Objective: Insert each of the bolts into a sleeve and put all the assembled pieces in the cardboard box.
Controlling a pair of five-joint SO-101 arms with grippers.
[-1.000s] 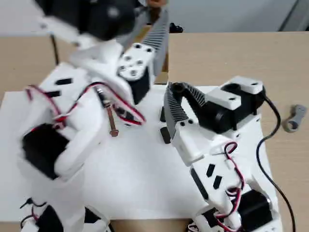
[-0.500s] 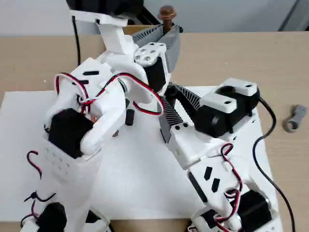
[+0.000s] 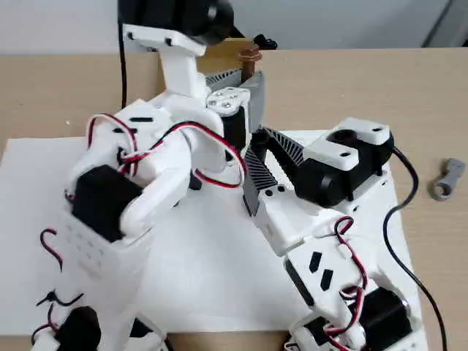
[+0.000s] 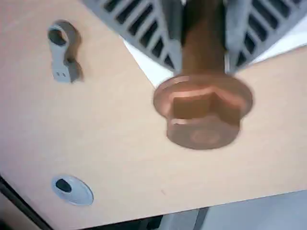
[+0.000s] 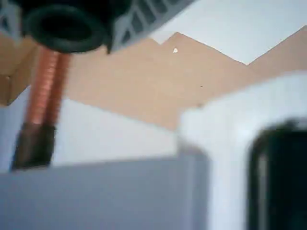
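My left gripper [image 3: 247, 79] is shut on a copper bolt [image 3: 252, 55], held upright with its flanged hex head on top, over the table's far edge by the cardboard box [image 3: 223, 50]. In the left wrist view the bolt [image 4: 202, 112] sticks out from between the grey ribbed fingers [image 4: 144, 33]. Just in front of it, over the white mat [image 3: 205, 263], my right gripper [image 3: 259, 144] is shut on a black sleeve [image 3: 261, 135]. From the right wrist the sleeve [image 5: 62, 26] shows as a dark ring with the bolt's threaded shank [image 5: 45, 91] beside it.
A small grey wrench-like part [image 3: 446, 179] lies on the bare wooden table to the right. A second black sleeve [image 3: 195, 181] rests on the mat, partly hidden under the left arm. Both arms crowd the mat's middle.
The left arm lowered the bolt a little. The right gripper has stayed near the mat's far edge with the sleeve.
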